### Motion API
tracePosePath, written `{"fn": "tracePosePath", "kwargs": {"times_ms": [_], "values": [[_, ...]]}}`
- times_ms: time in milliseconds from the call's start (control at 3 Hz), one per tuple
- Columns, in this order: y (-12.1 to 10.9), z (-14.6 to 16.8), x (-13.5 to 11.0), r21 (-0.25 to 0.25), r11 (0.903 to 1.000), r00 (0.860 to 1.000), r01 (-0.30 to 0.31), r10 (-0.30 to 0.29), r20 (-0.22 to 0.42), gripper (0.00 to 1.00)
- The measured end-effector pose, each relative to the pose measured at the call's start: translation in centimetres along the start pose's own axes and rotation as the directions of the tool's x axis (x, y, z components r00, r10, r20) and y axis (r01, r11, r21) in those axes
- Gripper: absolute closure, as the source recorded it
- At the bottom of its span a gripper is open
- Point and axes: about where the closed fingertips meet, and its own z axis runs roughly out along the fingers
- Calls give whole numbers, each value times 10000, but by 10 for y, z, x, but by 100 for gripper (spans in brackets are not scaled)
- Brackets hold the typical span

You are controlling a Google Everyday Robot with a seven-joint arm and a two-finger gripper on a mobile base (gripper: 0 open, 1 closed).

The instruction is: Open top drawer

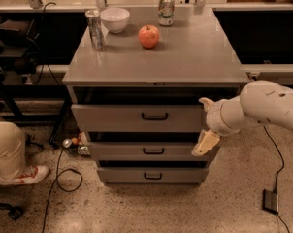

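Note:
The top drawer [117, 119] is the tall grey front panel just under the cabinet top, with a small black handle [154, 116] at its centre. A dark gap shows above the panel. My gripper [205, 142] hangs at the end of the white arm [263, 106], in front of the right end of the drawer fronts. It is about level with the gap between the top and middle drawers and well to the right of the handle. It holds nothing that I can see.
Two narrower grey drawers [151, 151] [152, 175] sit below. On the cabinet top [195, 57] stand a can [94, 29], a white bowl [115, 19], an apple [149, 36] and a second can [166, 8]. A seated person's leg [8, 149] and floor cables [64, 178] are on the left.

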Motion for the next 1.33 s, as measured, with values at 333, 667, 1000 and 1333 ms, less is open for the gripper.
{"fn": "tracePosePath", "kwargs": {"times_ms": [333,667,1000,1333], "values": [[-15,20,-11,248,9997,9997,85,-91,248,0],[-33,47,-25,253,9985,9982,488,-496,323,0],[-39,67,-33,-26,9959,9954,908,-907,310,0],[-36,85,-30,-676,9937,9916,889,-819,1005,18]]}}
